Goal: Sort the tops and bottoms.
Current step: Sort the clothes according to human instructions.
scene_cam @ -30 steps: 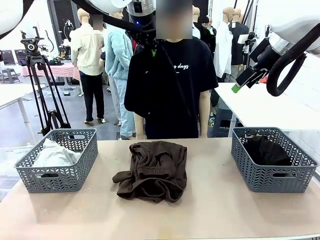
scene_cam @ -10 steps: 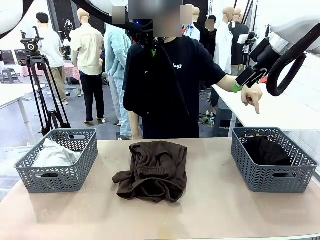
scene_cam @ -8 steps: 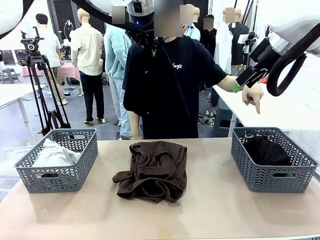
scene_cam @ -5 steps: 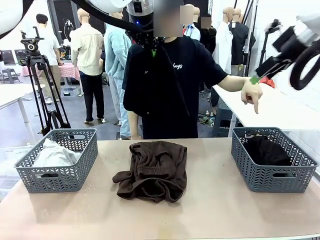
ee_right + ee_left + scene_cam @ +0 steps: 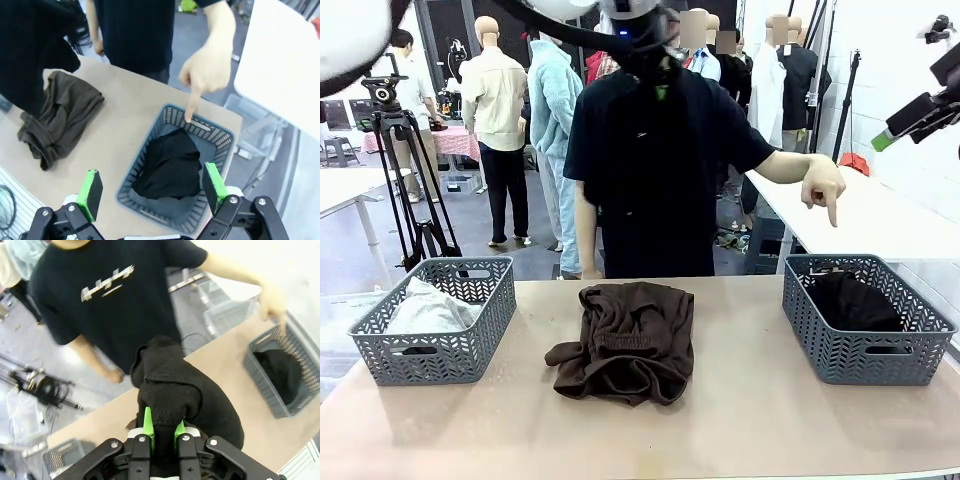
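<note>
- Grip: left pincer (image 5: 163,429) is clamped tight on a black garment (image 5: 172,390). The cloth bunches between the green pads (image 5: 147,421) and bulges out past the fingertips.
- The left pincer is held high over the surface (image 5: 770,420). The black garment hangs down from it, right in front of the person's black T-shirt (image 5: 107,295) with white lettering.
- Jaws of the right pincer (image 5: 154,187) are spread wide with nothing between them. It is up in the air, well apart from any cloth.
- Directly below the right pincer: right basket (image 5: 223,137), grey lattice, with the other black garment (image 5: 167,170) crumpled inside and covering most of the floor.
- Between the right pincer and that basket: person's hand (image 5: 207,75), index finger pointing straight down at the rim on the person's side. The front view shows the fingertip clear above the rim, not touching.
- Far below the left pincer, off to one side of the right pincer: brown fleece piece (image 5: 625,340), heaped on the surface. A gathered band shows across its middle, and it touches neither basket.
- Well apart from both pincers, at the surface end on the left arm's side: left basket (image 5: 430,350). The pale grey-white bundle (image 5: 425,308) lies inside, reaching up near the rim.
</note>
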You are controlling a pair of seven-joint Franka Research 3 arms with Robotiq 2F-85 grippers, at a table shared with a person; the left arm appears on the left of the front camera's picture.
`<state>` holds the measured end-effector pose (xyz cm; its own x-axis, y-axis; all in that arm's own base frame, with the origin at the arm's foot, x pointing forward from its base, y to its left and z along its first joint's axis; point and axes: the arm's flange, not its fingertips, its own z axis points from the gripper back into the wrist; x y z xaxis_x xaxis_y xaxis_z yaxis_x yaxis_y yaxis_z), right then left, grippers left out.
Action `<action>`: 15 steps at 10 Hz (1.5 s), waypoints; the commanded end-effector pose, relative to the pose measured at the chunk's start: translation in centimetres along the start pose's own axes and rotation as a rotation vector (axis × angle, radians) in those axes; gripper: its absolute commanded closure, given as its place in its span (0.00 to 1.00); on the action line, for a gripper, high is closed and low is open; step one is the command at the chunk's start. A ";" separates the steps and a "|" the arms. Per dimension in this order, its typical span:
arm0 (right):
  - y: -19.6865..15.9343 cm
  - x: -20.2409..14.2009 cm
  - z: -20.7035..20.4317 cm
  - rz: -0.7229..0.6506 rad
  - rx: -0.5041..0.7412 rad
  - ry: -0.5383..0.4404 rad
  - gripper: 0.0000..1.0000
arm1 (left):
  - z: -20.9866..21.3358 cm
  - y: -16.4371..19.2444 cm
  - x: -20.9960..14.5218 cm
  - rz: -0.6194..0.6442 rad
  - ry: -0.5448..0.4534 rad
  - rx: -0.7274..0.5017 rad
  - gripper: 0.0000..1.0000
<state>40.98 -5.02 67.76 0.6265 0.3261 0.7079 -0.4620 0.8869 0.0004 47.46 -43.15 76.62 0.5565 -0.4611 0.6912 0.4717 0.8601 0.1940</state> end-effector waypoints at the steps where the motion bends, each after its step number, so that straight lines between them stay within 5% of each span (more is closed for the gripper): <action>1: 0.1 -1.4 -0.3 -0.050 -0.029 -0.002 0.00 | -3.0 -4.6 6.1 -0.093 -0.057 -0.146 1.00; 4: -0.8 -2.6 1.2 -0.106 -0.090 0.009 0.00 | -3.9 -7.6 7.5 -0.104 -0.059 -0.282 1.00; 5: -0.4 -2.7 1.6 -0.120 -0.104 0.020 0.00 | -3.1 -7.3 7.1 -0.094 -0.027 -0.271 1.00; 6: -0.8 -1.9 1.2 -0.078 -0.039 0.007 0.00 | -4.4 -8.8 2.5 -0.097 -0.058 -0.233 1.00; 12: -0.8 -1.9 1.2 -0.078 -0.039 0.007 0.00 | -5.1 -8.8 2.5 -0.103 -0.037 -0.254 1.00; 15: -0.8 -1.9 1.2 -0.078 -0.039 0.007 0.00 | -9.7 -12.2 8.7 -0.191 -0.271 -0.476 1.00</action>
<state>39.19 -6.63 67.34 0.6685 0.2555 0.6984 -0.3816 0.9239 0.0272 49.99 -55.75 70.88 0.3463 -0.5102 0.7873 0.7617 0.6428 0.0815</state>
